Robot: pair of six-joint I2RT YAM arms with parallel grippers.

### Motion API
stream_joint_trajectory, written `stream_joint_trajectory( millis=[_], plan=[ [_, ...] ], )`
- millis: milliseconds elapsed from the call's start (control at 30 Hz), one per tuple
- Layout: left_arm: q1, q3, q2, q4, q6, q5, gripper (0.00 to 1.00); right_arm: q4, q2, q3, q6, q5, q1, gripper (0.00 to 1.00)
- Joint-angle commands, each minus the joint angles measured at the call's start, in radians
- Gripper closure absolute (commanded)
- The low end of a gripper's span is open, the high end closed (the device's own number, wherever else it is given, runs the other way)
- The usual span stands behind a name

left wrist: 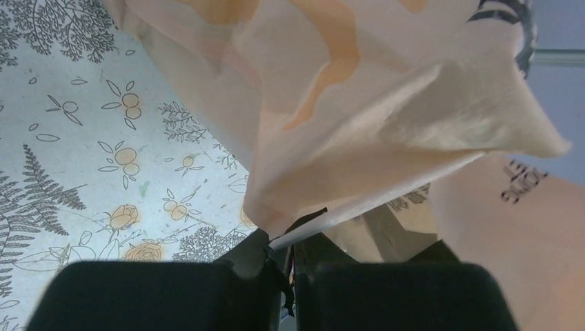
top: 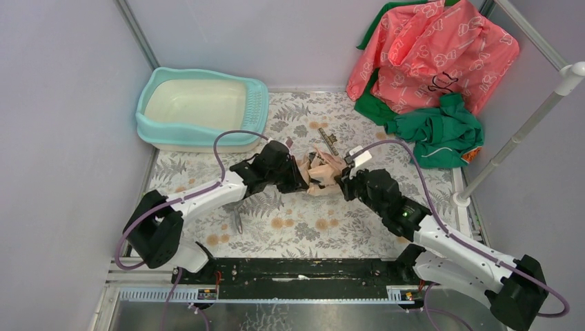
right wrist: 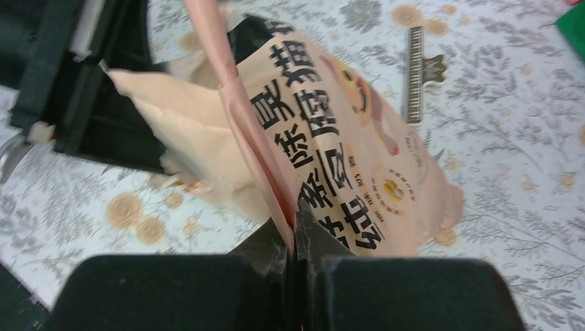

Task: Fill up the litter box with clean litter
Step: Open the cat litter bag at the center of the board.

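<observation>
Bag (right wrist: 345,138) shows bold black Chinese characters; arms stretch inward, left gripper (left wrist: 286,247) and right gripper (right wrist: 295,233) both clamped tight on its edges.

Litter box (top: 185,134): turquoise, cream inside. Bag (right wrist: 331,131): peach-pink, black lettering. Tabletop (top: 303,229): white, grey fern and orange flower print.

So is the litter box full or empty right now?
Empty. From above, the litter box shows a bare cream pan, no granules; the bag is apart from it.
</observation>
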Motion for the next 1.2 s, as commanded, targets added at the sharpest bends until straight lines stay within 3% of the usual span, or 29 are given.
stream_joint_trajectory(
  millis=[0, 67, 233, 367, 600, 733, 1000, 1167],
  plan=[
    [-0.037, 0.008, -0.019, 0.021, -0.010, 0.000, 0.87, -0.080, -0.046, 0.024, 0.067, 0.082, 0.133, 0.89],
    [-0.055, 0.027, -0.021, -0.026, 0.005, -0.041, 0.82, -0.156, -0.063, 0.034, 0.085, 0.116, 0.175, 0.87],
    [-0.066, 0.045, -0.058, -0.146, 0.032, -0.139, 0.48, -0.294, -0.116, 0.061, 0.183, 0.109, 0.201, 0.91],
    [-0.065, 0.072, -0.112, -0.232, 0.057, -0.221, 0.35, -0.369, -0.161, 0.064, 0.248, 0.112, 0.203, 0.94],
    [-0.066, 0.117, -0.133, -0.275, 0.075, -0.228, 0.35, -0.386, -0.180, 0.042, 0.265, 0.093, 0.206, 0.95],
    [-0.078, 0.143, -0.132, -0.294, 0.062, -0.238, 0.45, -0.383, -0.176, 0.043, 0.261, 0.109, 0.216, 0.96],
    [-0.174, 0.222, -0.170, -0.491, 0.031, -0.497, 0.45, -0.376, -0.153, 0.060, 0.260, 0.163, 0.260, 0.96],
    [-0.215, 0.245, -0.179, -0.541, 0.016, -0.561, 0.45, -0.379, -0.112, 0.079, 0.246, 0.251, 0.339, 0.96]
  ],
)
